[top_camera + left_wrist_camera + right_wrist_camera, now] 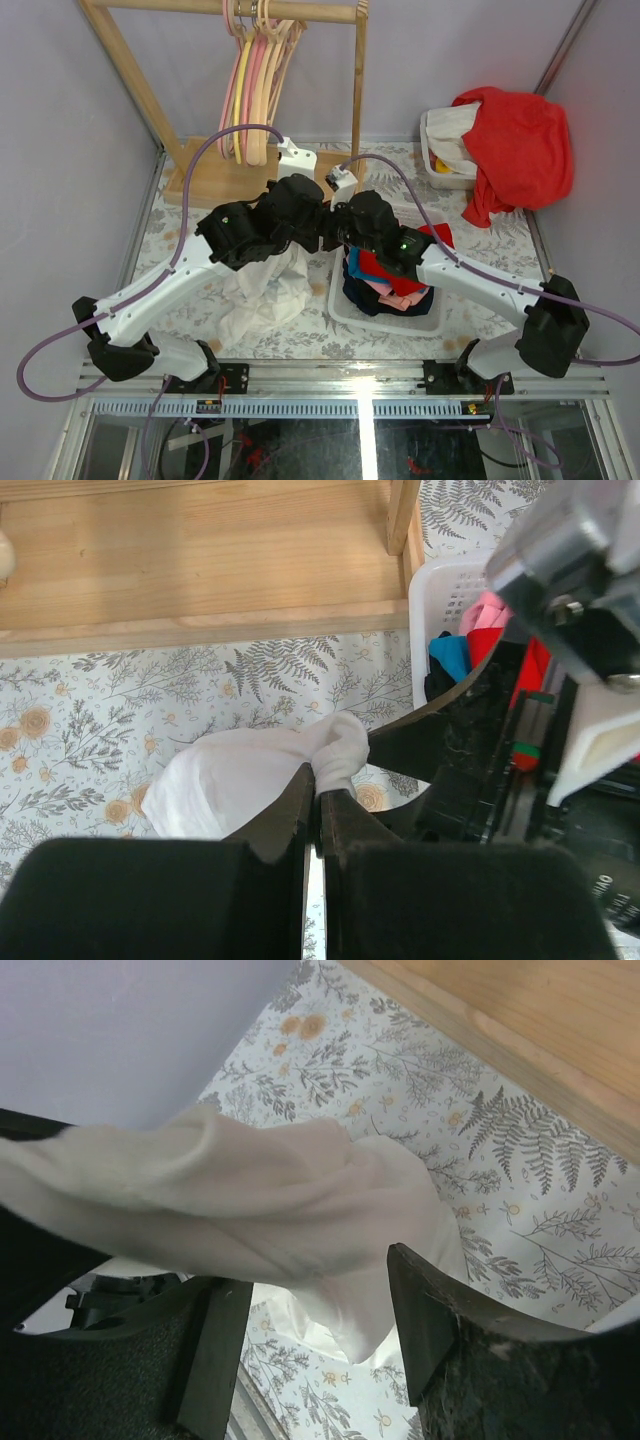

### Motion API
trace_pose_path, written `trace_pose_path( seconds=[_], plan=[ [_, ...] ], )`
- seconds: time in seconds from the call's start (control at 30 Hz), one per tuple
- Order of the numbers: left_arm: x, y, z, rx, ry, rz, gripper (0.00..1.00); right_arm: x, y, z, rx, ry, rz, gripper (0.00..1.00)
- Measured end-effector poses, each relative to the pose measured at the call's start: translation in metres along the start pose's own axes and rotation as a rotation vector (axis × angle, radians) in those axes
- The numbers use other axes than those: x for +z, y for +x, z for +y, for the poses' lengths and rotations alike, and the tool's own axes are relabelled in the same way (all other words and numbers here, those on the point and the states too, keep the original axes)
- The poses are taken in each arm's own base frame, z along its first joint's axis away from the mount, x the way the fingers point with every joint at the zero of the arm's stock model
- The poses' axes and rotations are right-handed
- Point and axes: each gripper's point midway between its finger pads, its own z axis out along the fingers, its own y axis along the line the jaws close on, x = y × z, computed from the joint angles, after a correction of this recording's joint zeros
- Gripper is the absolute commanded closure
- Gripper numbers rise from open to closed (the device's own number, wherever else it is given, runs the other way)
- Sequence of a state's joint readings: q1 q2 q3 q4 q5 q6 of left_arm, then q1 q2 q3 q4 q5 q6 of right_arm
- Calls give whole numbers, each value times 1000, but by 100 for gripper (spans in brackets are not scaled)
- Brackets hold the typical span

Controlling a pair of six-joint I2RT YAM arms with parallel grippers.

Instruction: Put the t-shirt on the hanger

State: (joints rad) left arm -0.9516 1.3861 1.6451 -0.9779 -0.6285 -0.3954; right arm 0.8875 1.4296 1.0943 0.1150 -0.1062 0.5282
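Note:
The white t-shirt (268, 290) hangs bunched from my left gripper (320, 792) down onto the floral table. The left gripper is shut on a twisted fold of the t-shirt (335, 745). My right gripper (320, 1335) is close beside it, open, with a loose fold of the t-shirt (250, 1195) draped between and above its fingers and not clamped. The pale peach hanger (272, 85) hangs on the wooden rail at the back among other hangers, away from both grippers.
Pink hangers (236, 90) and a yellow one share the rail. The wooden rack base (215, 180) lies just behind the grippers. A white basket (338, 310) of red and navy clothes sits under the right arm. A bin with a big red garment (515, 140) stands back right.

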Motion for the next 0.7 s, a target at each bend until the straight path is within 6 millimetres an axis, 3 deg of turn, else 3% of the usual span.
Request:
trace_pose_path(
  seconds=[0.23, 0.47, 0.57, 0.7],
  plan=[
    [-2, -1, 1, -5, 3, -5, 100, 0, -6, -8, 4, 51, -26, 43],
    [-8, -7, 3, -17, 11, -22, 100, 29, 24, -33, 32, 132, 57, 57],
    [-10, -8, 4, -22, 13, -27, 100, 36, 36, -38, 45, 146, 86, 65],
    [-13, -11, 9, -31, 6, -39, 100, 40, 44, -35, 54, 144, 105, 92]
  ],
)
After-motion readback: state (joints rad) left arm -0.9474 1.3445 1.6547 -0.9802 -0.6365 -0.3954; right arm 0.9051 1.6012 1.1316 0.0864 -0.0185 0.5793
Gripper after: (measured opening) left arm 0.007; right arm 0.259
